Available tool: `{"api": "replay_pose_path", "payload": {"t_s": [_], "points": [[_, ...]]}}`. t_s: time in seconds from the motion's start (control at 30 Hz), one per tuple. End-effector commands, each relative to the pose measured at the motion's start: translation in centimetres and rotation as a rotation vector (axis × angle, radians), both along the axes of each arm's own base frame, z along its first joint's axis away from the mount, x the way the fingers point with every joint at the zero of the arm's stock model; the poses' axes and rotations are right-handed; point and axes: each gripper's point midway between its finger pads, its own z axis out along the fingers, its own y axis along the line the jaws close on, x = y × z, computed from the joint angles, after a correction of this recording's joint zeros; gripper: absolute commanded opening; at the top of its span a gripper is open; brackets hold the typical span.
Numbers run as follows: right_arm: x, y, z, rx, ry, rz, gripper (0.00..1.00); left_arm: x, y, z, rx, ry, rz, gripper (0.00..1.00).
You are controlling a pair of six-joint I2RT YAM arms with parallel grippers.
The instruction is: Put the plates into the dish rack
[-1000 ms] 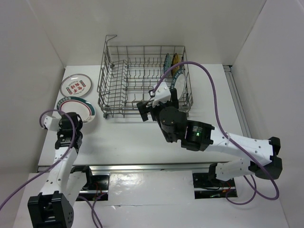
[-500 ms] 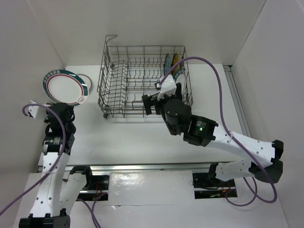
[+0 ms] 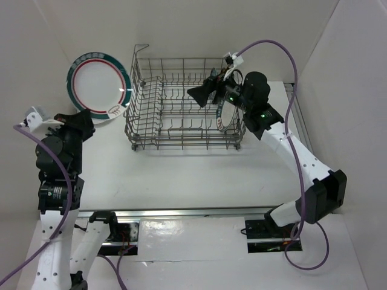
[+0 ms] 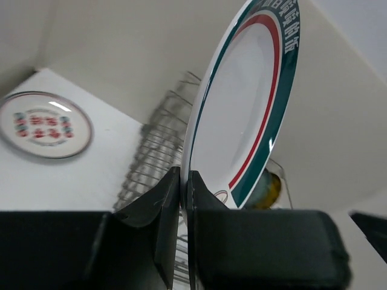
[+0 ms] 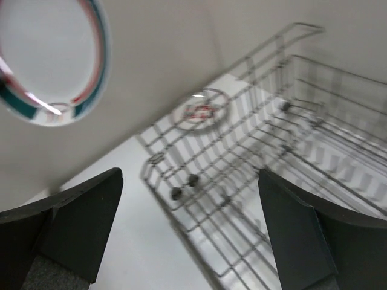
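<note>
From above, the left hand (image 3: 89,122) has lifted the teal-rimmed plate (image 3: 98,84) higher than half a second ago. The plate now stands upright in the air, left of the dish rack (image 3: 175,121) and clear of the counter (image 3: 181,175). The right hand (image 3: 201,94) has swung up from the rack's near edge and is now above its right end. Below it, the blue-lettered plate (image 3: 224,116) stands on edge among the tines.

In the left wrist view, the left hand (image 4: 186,208) is clamped on the lower rim of the teal-rimmed plate (image 4: 242,121), one finger on each face. The red-marked plate (image 4: 42,125) lies flat on the counter (image 4: 91,175), beside the dish rack (image 4: 154,160).

In the right wrist view, the right hand (image 5: 187,226) is spread wide and holds nothing, with the dish rack (image 5: 260,145) below it. The red-marked plate (image 5: 202,110) shows blurred through the wires. The teal-rimmed plate (image 5: 54,54) is up at the top left.
</note>
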Motion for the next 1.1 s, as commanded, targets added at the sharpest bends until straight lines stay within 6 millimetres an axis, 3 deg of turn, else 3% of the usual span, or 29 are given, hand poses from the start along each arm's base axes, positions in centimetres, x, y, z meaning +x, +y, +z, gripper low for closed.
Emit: {"api": "replay_pose_path", "payload": {"t_s": [0.0,0.03,0.1,0.13,0.23,0.33,0.5,0.73,0.8,0.93,0.97,1.07], "points": [[-6.7,3.5,5.6,0.113,-0.169,0.433,1.0,-1.1,-5.6,6.3,0.12,-0.209,-0.303,0.0],[-7.2,3.5,6.5,0.121,-0.223,0.455,1.0,-1.2,-6.0,6.3,0.124,-0.21,-0.323,0.0],[-7.2,3.5,6.1,0.125,-0.21,0.457,1.0,-1.2,-6.9,6.6,0.125,-0.236,-0.367,0.0],[-6.4,3.6,6.0,0.129,-0.197,0.459,1.0,-0.9,-7.7,5.6,0.132,-0.225,-0.413,0.0],[-6.1,4.0,6.5,0.176,-0.175,0.505,1.0,-1.1,-9.1,5.2,0.126,-0.232,-0.49,0.0],[-5.9,4.4,6.7,0.19,-0.173,0.497,1.0,-0.6,-9.4,4.2,0.115,-0.224,-0.507,0.0],[-5.0,6.4,4.7,0.176,-0.106,0.495,1.0,-0.8,-10.3,3.4,0.104,-0.231,-0.559,0.0],[-3.9,8.7,4.1,0.186,-0.07,0.485,0.97,-0.7,-11.1,3.0,0.068,-0.257,-0.607,0.0],[-3.6,8.9,3.9,0.205,-0.04,0.481,0.9,-0.7,-11.5,2.9,0.064,-0.259,-0.628,0.0],[-3.2,8.7,4.0,0.256,0.009,0.478,0.08,-0.2,-11.6,2.1,0.041,-0.243,-0.633,0.0],[-3.0,8.4,4.1,0.271,0.036,0.474,0.0,-0.1,-11.6,1.7,0.039,-0.234,-0.633,0.0],[-3.5,7.9,4.7,0.293,0.047,0.459,0.0,0.6,-11.0,0.8,-0.016,-0.189,-0.594,0.04]]}}
